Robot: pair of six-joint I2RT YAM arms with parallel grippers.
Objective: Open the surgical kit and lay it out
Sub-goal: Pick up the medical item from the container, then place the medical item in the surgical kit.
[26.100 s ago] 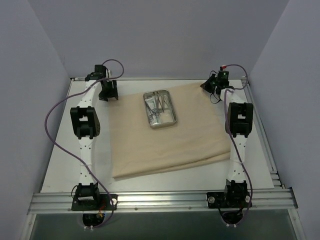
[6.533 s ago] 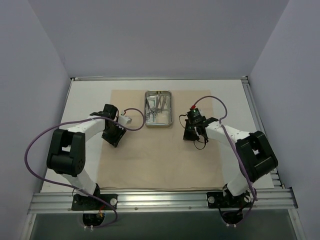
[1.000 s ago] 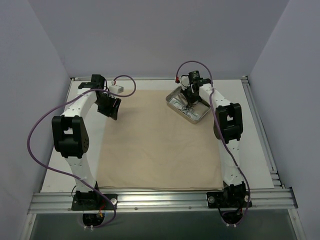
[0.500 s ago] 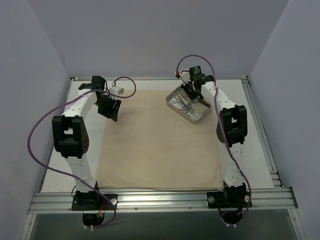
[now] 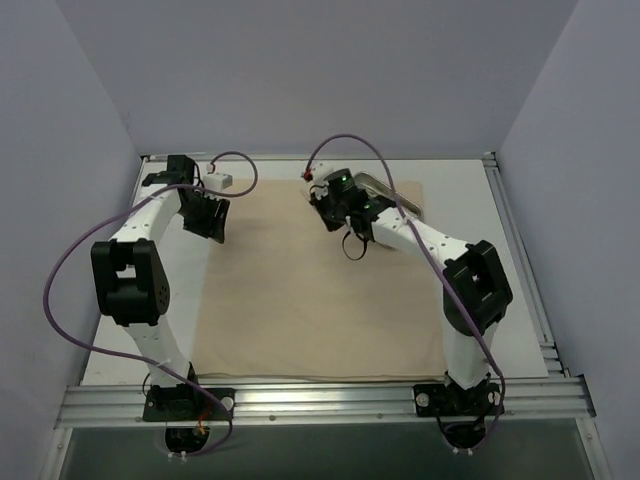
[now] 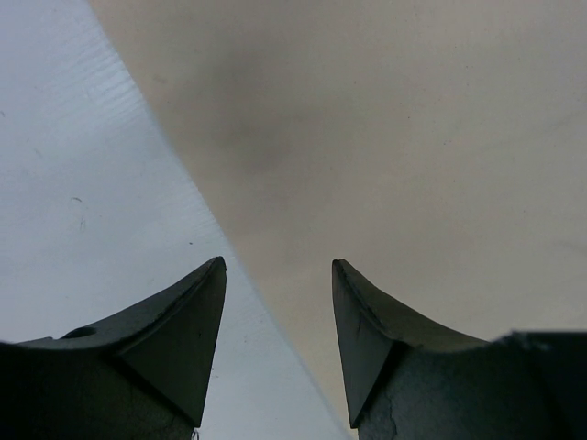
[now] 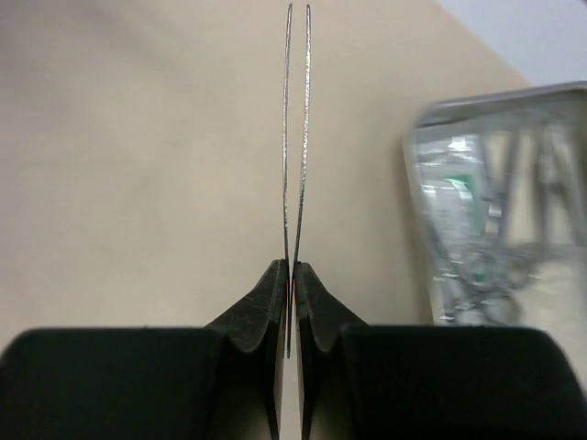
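Observation:
The tan cloth wrap [image 5: 310,300] lies spread flat on the table. The steel tray [image 5: 398,196] sits at its far right, partly hidden by the right arm. My right gripper [image 5: 325,208] hangs over the cloth's far middle, left of the tray. In the right wrist view the right gripper [image 7: 293,268] is shut on thin metal tweezers [image 7: 295,137] that stick out ahead over the cloth. The tray [image 7: 495,96] shows blurred at the right, with clamps and a clear packet [image 7: 459,192] inside. My left gripper [image 5: 208,222] is open and empty over the cloth's far left edge [image 6: 220,238].
White table [image 6: 83,183] lies bare left of the cloth edge. Grey walls close in the table on three sides. Purple cables [image 5: 70,270] loop off both arms. A metal rail [image 5: 320,400] runs along the near edge.
My right gripper has moved left from the tray out over the cloth, with the tweezers in it. My left gripper has shifted slightly left, still open.

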